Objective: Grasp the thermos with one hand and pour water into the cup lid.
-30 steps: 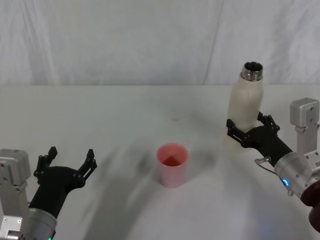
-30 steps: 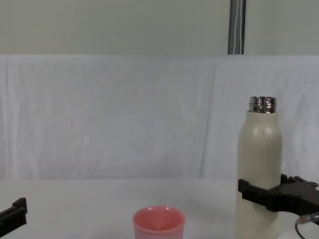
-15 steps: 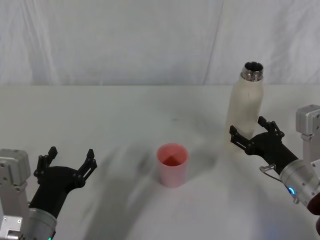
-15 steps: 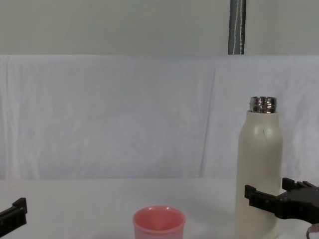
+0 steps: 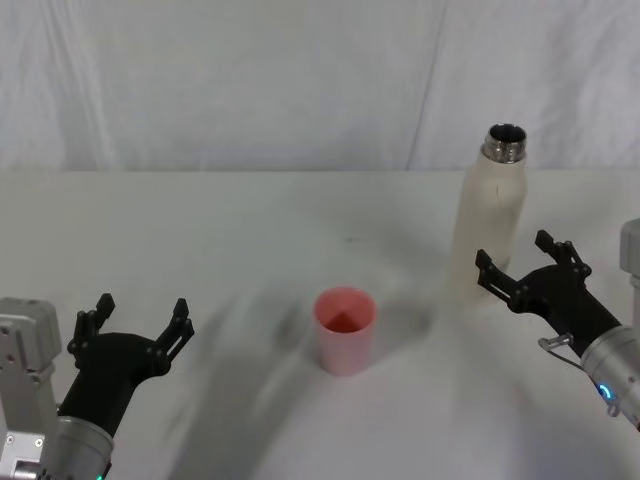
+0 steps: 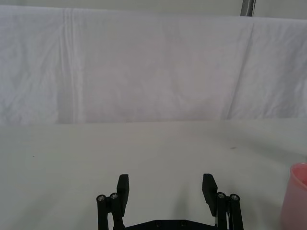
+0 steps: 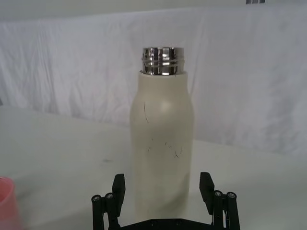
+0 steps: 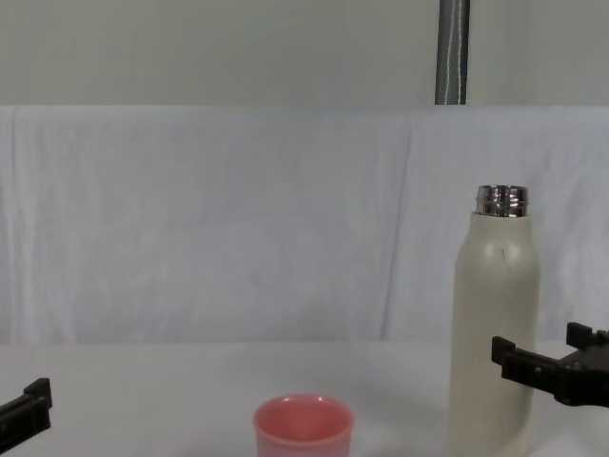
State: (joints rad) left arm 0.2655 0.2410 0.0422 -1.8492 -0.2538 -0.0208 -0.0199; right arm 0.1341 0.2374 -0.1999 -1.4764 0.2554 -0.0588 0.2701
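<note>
The cream-white thermos [image 5: 487, 215] stands upright at the table's right, its steel neck uncapped [image 7: 162, 143] [image 8: 495, 324]. My right gripper [image 5: 512, 250] is open just in front of it, on the near right side, fingers apart and clear of the bottle [image 7: 162, 181] [image 8: 542, 345]. The pink cup lid [image 5: 345, 330] stands upright in the middle of the table, left of the thermos [image 8: 303, 428]. My left gripper [image 5: 142, 305] rests open near the front left, with nothing between its fingers [image 6: 166, 182]. The water is hidden from view.
White cloth hangs as a backdrop [image 5: 250, 80] behind the table. A grey pole [image 8: 452, 52] rises behind the backdrop. Open tabletop lies between the cup lid and the left gripper.
My right gripper has drawn back toward me and to the right. The thermos stays upright in place. The left arm and cup lid have not moved.
</note>
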